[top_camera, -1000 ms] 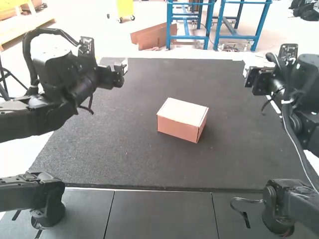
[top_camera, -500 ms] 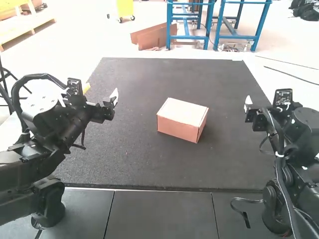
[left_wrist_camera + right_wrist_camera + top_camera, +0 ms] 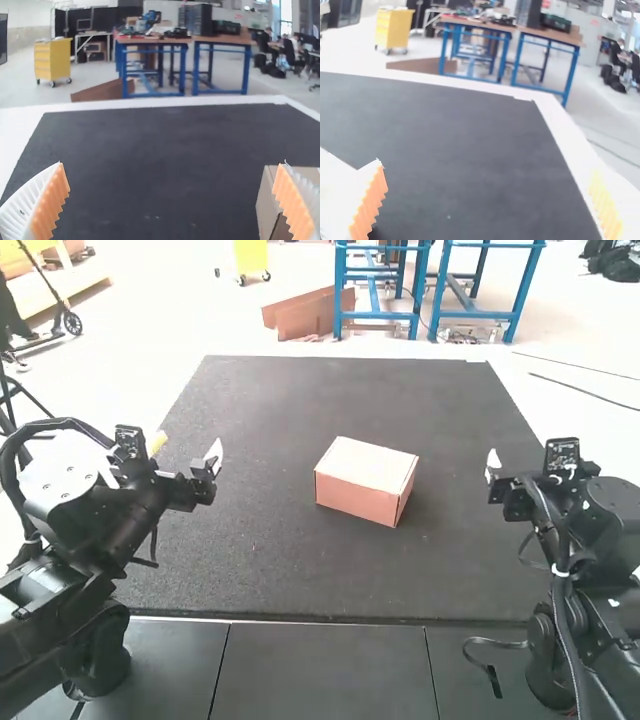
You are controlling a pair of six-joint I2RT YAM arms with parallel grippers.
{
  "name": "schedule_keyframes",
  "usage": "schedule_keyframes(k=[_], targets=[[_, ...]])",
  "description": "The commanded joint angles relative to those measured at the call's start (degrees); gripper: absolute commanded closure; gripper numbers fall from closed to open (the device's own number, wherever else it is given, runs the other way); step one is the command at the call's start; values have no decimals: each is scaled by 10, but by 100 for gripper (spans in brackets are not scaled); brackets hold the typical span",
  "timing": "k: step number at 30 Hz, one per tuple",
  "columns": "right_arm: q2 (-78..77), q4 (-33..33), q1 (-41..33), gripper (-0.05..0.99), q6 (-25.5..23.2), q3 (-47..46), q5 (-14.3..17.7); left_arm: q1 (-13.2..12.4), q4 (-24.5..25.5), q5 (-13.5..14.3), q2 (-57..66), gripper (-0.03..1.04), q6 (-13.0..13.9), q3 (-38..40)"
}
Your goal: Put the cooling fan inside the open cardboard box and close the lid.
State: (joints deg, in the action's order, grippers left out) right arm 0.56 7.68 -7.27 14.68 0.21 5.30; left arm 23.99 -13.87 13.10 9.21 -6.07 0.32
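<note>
The black surface [image 3: 300,540] carries one thing, the cardboard box [image 3: 365,480], which sits near its middle with the lid folded down flat and its flaps tucked. The cooling fan is judged to be shut inside it, since nothing else lies on the surface. The left arm [image 3: 80,510] stands by the front left corner and the right arm [image 3: 590,530] by the front right corner, both well apart from the box. The left gripper [image 3: 185,452] hangs over the left edge with its jaws wide apart and nothing between its ribbed orange pads [image 3: 50,200]. The right gripper [image 3: 520,472] hangs at the right edge, its jaws likewise spread and empty. Judged from this, both steps look done: the fan is packed and the lid is closed. What remains is likely only parking the arms, or, if the lid has not seated, one gripper pressing down on the top near its front flap.
</note>
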Motion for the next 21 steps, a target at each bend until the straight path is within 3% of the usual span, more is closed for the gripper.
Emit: schedule_keyframes(k=[1, 5, 9, 15, 21], targets=[[-6, -7, 0, 2, -40, -3, -13, -4, 49, -3, -74, 5, -30, -5], [-6, -35, 1, 2, -54, -2, -13, -12, 80, -3, -84, 5, -18, -4], [-6, -47, 1, 2, -62, -3, -13, -41, 104, -2, -89, 5, -14, -4], [-6, -63, 1, 2, -96, -3, -12, -123, 107, -2, -89, 5, -11, -4], [-6, -70, 1, 2, -103, -2, -12, -197, 121, -4, -92, 5, 33, -5]])
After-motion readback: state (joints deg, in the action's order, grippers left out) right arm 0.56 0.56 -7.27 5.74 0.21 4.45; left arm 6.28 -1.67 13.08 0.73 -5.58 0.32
